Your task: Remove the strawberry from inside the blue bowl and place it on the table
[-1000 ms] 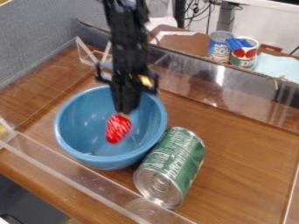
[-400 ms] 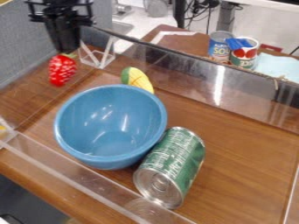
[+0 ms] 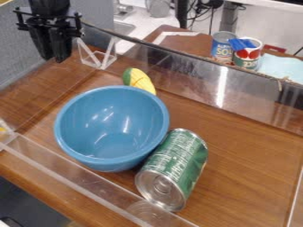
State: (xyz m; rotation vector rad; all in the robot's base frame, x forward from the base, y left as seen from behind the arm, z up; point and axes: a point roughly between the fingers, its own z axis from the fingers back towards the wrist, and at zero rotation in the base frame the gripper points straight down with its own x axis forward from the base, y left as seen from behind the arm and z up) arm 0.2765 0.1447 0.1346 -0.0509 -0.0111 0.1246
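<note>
And here are the fingers [image 3: 53,55], dark and up at the far left of the view, over by the grey wall; whether they're spread or pressed together, I can't tell. The strawberry? No red showing at them or anywhere else, so its place can't be made out! The blue bowl [image 3: 112,129] sits on the table [image 3: 243,133], well apart from the fingers, nothing inside it, with the green can [image 3: 173,169] lying just beside.
</note>
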